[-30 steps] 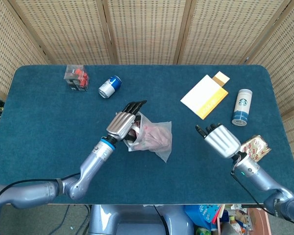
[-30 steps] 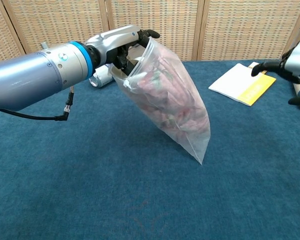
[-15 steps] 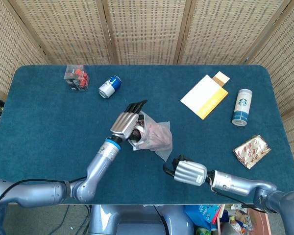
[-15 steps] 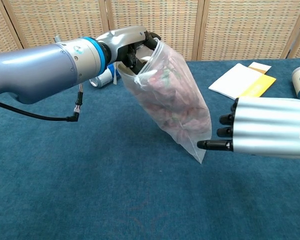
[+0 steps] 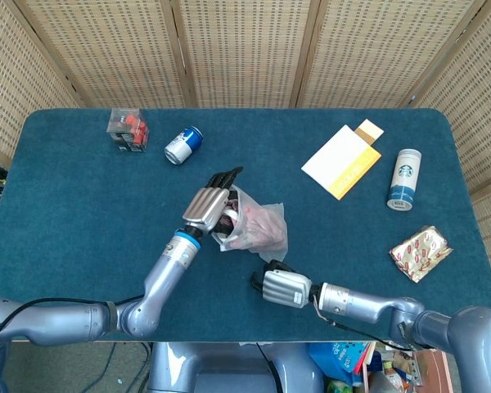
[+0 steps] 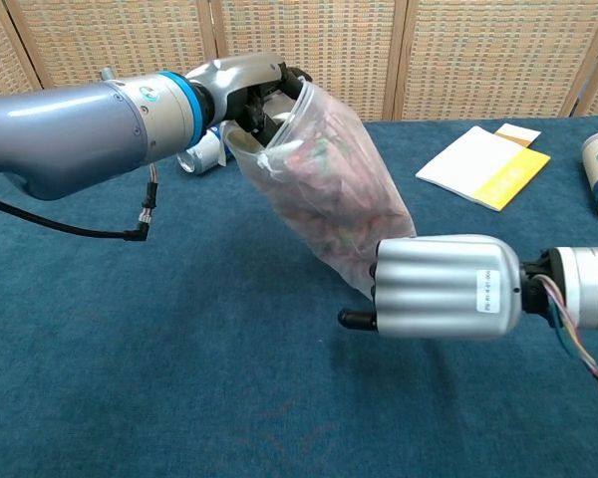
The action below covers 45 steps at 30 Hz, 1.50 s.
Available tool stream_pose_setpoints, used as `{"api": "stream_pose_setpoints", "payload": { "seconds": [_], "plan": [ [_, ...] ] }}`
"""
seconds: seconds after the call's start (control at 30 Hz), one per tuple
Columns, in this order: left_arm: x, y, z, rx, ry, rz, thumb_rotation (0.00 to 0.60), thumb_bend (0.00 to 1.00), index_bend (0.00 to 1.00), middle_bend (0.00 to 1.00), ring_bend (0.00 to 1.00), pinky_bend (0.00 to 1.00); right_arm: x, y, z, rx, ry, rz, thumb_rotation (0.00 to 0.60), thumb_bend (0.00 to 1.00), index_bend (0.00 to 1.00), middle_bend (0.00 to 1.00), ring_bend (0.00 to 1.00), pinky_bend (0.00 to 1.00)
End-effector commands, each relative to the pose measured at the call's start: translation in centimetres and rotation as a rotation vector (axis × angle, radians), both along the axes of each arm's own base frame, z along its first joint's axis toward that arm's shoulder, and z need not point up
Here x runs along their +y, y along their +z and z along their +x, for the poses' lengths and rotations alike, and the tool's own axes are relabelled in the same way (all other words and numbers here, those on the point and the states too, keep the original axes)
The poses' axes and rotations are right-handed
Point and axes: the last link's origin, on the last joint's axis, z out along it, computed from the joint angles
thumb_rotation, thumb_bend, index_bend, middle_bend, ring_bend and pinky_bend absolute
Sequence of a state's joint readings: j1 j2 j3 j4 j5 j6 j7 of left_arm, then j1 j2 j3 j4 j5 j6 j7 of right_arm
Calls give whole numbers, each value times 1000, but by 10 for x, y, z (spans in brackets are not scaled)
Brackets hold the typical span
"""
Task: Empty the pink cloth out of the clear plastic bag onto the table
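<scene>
The clear plastic bag (image 5: 260, 231) (image 6: 329, 189) hangs tilted above the blue table, with the pink cloth (image 6: 324, 169) bunched inside it. My left hand (image 5: 208, 210) (image 6: 247, 88) grips the bag's open top edge and holds it up. My right hand (image 5: 281, 287) (image 6: 445, 289) is at the bag's lower corner with its back to the chest camera, hiding that corner. One fingertip sticks out to the left under the bag. Whether its fingers hold the plastic is hidden.
A blue can (image 5: 182, 145) and a small clear box with red contents (image 5: 127, 129) lie at the back left. A white and yellow booklet (image 5: 342, 160), a Starbucks can (image 5: 403, 178) and a gold-wrapped packet (image 5: 420, 253) are on the right.
My right hand has swept in from the right side of the table to the bag's lower corner. The left hand keeps holding the bag top, almost still.
</scene>
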<state>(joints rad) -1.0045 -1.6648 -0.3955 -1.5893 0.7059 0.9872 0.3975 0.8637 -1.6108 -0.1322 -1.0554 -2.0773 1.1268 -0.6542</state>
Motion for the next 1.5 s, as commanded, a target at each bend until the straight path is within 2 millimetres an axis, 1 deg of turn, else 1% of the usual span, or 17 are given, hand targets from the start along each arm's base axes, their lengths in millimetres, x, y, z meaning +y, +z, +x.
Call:
{"api": "stream_pose_setpoints", "payload": {
  "seconds": [0.03, 0.23, 0.4, 0.5, 0.57, 0.63, 0.8, 0.93, 1.2, 1.3, 1.4, 1.47, 1.5],
  "plan": [
    [0, -1, -2, -2, 4, -6, 600, 429, 725, 0, 0, 0, -6, -7, 2, 9, -32, -35, 600, 78, 301, 773, 767, 994],
    [-2, -3, -2, -5, 3, -19, 600, 430, 725, 0, 0, 0, -15, -10, 1, 29, -73, -72, 600, 81, 301, 772, 767, 994],
    [-2, -3, -2, -4, 0, -18, 600, 430, 725, 0, 0, 0, -16, -12, -4, 39, -88, -72, 600, 82, 332, 772, 766, 994],
    [-2, -3, -2, -4, 1, -17, 600, 430, 725, 0, 0, 0, -17, -14, -5, 37, -100, -71, 600, 99, 375, 772, 766, 994],
    [-2, -3, -3, -4, 3, -18, 600, 430, 725, 0, 0, 0, -17, -15, -4, 33, -104, -70, 600, 143, 420, 772, 766, 994],
    [-2, -3, -3, -2, 4, -18, 600, 430, 725, 0, 0, 0, -17, -16, -3, 29, -107, -68, 600, 161, 454, 772, 767, 994],
    [-2, -2, -5, -5, 9, -20, 600, 430, 726, 0, 0, 0, -18, -18, -2, 26, -112, -67, 600, 166, 501, 772, 767, 994],
    [-1, -1, -6, -6, 11, -19, 600, 430, 726, 0, 0, 0, -20, -20, -1, 25, -115, -67, 600, 167, 505, 772, 767, 994],
    [-1, 1, -7, -13, 13, -24, 600, 430, 726, 0, 0, 0, -22, -27, 1, 28, -127, -68, 600, 201, 505, 772, 767, 994],
    [-1, 1, -7, -15, 14, -25, 600, 430, 726, 0, 0, 0, -23, -29, 1, 30, -133, -69, 600, 256, 512, 772, 767, 994],
    [-1, 0, -8, -17, 17, -28, 600, 429, 726, 0, 0, 0, -24, -32, 2, 32, -138, -67, 600, 379, 571, 772, 767, 994],
    [0, 1, -8, -17, 16, -28, 600, 430, 726, 0, 0, 0, -24, -34, 2, 32, -144, -64, 600, 483, 640, 773, 767, 994],
    [0, 1, -8, -17, 17, -28, 600, 430, 726, 0, 0, 0, -25, -35, 1, 33, -146, -64, 600, 516, 662, 775, 767, 994]
  ]
}}
